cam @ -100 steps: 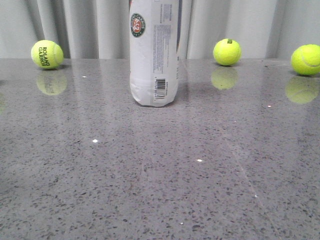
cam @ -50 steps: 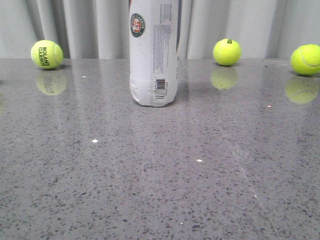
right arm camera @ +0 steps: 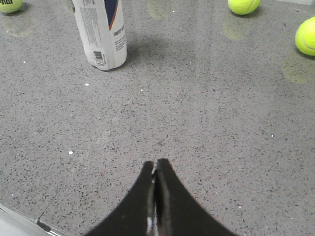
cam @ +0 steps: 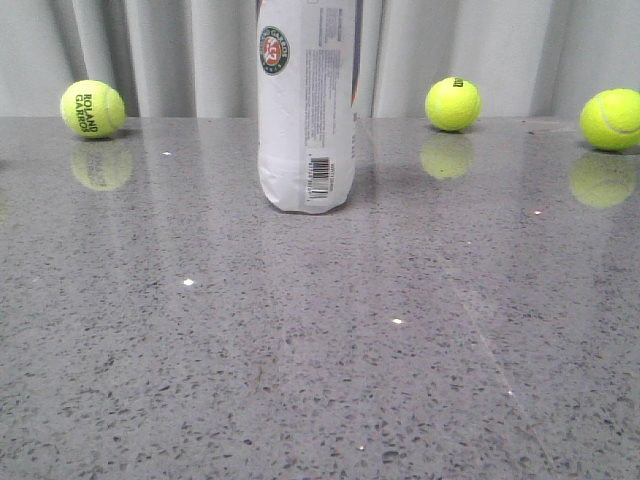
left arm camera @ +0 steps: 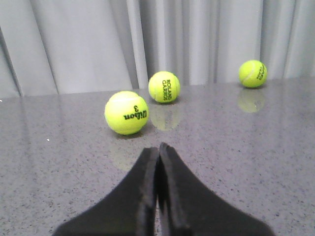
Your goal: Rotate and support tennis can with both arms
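While you read the front view, take the entries below as observed.

Tennis can: upright on the grey speckled table, at 12 o'clock from table centre, towards the far edge near the curtain. Top runs out of frame.
Can appearance: mostly white label; round green-red logo at upper left of the face; block of fine print to its right; barcode low on the body; navy band along the right edge. Base rounded and pale. In the right wrist view you see the navy-and-orange band and barcode on the same can.
Can contact: nothing touches it; neither arm is near it.
Tennis balls, front view: one at 9 o'clock of the can, two at 3 o'clock, all well apart from it.
Left gripper: fingers pressed together, holding nothing, low over the table; three balls lie ahead, the nearest printed "Wilson 3".
Right gripper: fingers closed tip to tip, empty; can well away from it.
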You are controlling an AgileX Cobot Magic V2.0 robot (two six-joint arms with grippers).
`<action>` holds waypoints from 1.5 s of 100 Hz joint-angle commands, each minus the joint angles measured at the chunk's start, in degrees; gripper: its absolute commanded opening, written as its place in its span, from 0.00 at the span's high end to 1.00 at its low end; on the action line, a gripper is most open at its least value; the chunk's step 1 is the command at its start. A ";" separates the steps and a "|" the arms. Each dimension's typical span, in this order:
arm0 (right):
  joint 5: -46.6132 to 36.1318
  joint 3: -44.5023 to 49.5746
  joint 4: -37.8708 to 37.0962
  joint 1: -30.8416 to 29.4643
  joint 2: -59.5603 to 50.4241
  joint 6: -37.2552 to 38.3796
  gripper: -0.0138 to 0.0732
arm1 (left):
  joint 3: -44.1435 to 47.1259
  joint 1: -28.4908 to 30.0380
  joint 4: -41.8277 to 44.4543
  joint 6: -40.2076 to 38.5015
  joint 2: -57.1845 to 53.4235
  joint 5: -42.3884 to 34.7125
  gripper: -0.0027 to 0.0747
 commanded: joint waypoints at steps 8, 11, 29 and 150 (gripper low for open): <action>-4.27 -1.27 -1.05 -0.28 0.73 0.02 0.92 | 2.64 0.84 -0.47 -1.26 -2.18 -0.51 0.99; -4.27 -1.27 -1.05 -0.28 0.73 0.02 0.92 | 2.64 0.84 -0.47 -1.26 -2.29 -0.27 0.99; -4.14 -1.27 -1.05 -0.28 0.80 0.02 0.92 | 2.64 0.84 -0.57 -1.26 -2.29 -0.51 0.99; -3.96 -1.27 -1.05 -0.28 0.62 0.02 0.92 | 2.64 0.84 -0.57 -1.26 -2.19 -0.16 0.99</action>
